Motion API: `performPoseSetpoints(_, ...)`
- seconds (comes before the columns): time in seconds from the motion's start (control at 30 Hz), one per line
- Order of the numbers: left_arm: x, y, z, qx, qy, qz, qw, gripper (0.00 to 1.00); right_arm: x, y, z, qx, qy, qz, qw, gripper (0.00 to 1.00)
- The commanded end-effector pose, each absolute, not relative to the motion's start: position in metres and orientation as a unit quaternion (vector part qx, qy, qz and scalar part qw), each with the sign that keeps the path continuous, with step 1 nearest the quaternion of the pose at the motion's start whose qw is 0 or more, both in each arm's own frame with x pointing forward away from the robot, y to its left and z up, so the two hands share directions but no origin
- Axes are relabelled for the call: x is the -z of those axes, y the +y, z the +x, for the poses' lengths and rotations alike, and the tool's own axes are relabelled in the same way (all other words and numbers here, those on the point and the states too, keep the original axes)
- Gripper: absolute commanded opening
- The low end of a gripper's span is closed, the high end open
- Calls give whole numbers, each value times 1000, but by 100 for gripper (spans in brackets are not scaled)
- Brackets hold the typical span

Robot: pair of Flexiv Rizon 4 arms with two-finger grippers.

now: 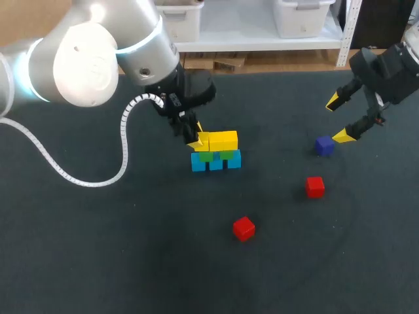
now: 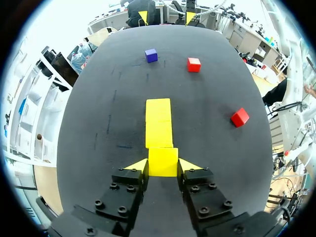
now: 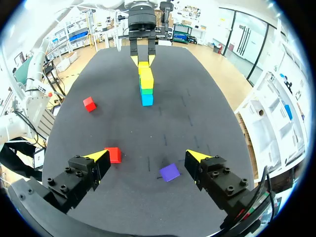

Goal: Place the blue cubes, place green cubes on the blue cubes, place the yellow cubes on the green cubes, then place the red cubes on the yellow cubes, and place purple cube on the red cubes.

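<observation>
Left tool [image 2: 163, 165] clamps the end yellow cube [image 2: 163, 159] (top row of the stack); right tool [image 3: 147, 156] hangs released.

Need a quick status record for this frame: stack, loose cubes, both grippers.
stack: blue cubes at the bottom, green cubes on them, yellow cubes on top
left gripper: shut on end yellow cube of the top row
right gripper: open, over purple cube, not touching
loose: red cube, second red cube, purple cube

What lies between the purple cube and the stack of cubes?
Only bare table; the head view shows nothing between the purple cube and the stack.
</observation>
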State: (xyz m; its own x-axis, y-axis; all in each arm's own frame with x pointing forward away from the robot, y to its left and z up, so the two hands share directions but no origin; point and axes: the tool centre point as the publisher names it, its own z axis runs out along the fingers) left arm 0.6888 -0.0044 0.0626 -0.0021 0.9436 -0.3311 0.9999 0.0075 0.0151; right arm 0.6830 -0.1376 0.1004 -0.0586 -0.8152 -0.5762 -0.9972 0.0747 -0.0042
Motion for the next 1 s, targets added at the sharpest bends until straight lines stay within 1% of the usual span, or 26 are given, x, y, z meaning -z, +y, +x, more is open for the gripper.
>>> performPoseSetpoints(0.03, -62, -6, 691, 113, 700, 695, 120, 0, -100, -138, 683, -204, 698, -649, 224, 100)
performPoseSetpoints(0.33, -61, -4, 691, 114, 701, 694, 119, 0, -100, -138, 683, -204, 698, -649, 224, 100)
performPoseSetpoints(0.47, -60, -3, 691, 114, 702, 693, 119, 7, -100, -138, 683, -204, 698, -649, 224, 100)
performPoseSetpoints(0.73, -60, -3, 691, 114, 702, 693, 119, 8, -100, -138, 683, -204, 698, -649, 224, 100)
performPoseSetpoints(0.77, -60, -3, 691, 114, 702, 693, 119, 7, -100, -138, 683, -204, 698, -649, 224, 100)
performPoseSetpoints(1.0, -60, -4, 692, 114, 702, 693, 119, 7, -100, -138, 683, -204, 698, -649, 224, 100)
